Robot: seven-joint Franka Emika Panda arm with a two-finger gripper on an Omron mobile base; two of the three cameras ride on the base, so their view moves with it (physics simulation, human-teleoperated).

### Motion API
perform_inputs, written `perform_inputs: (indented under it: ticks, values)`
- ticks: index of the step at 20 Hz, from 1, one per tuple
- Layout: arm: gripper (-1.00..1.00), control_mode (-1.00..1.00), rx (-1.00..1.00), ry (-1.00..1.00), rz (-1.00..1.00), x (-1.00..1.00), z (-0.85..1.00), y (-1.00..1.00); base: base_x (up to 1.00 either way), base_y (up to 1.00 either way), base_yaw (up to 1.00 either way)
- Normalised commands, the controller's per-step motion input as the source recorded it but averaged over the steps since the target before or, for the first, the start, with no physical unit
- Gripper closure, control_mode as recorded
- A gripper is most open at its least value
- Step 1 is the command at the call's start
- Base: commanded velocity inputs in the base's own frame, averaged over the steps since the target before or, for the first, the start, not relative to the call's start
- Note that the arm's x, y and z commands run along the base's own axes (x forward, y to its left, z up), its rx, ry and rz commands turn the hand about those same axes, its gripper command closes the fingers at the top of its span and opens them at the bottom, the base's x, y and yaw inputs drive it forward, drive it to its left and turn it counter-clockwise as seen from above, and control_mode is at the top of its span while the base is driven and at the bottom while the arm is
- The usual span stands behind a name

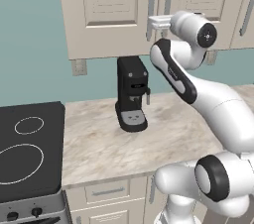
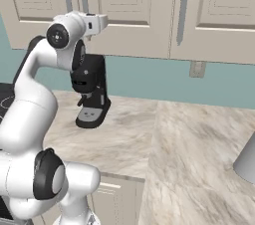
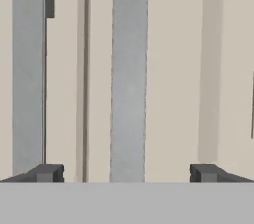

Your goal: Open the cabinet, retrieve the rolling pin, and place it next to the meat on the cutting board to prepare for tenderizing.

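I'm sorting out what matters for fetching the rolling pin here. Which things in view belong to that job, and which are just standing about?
Belongs to the job:
- cabinet, doors closed
- its grey bar handle, right-hand door's
- gripper, open, the handle between its tips

Just standing about:
- black coffee machine
- stovetop
- marble counter
- grey object at the right edge

The arm (image 1: 198, 94) is glossy white, built of rounded, swollen segments joined by dark grey to black rings. Round black caps close the joint ends (one near the wrist has a small pale mark at its centre). A dark stripe runs along one forearm link, and the fingers (image 3: 47, 172) are small, dark grey and blocky
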Motion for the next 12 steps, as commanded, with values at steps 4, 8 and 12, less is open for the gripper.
perform_inputs:
  ticks: [4, 8, 12]
  values:
    - [-1.0, -1.0, 0.0, 0.04, 0.0, 0.27, 0.0, 0.0, 0.0, 0.0, 0.0]
    - [1.0, -1.0, 0.0, 0.05, 0.0, 0.28, 0.0, 0.02, 0.0, 0.0, 0.0]
    - [1.0, -1.0, 0.0, 0.06, 0.0, 0.26, 0.0, 0.07, 0.0, 0.0, 0.0]
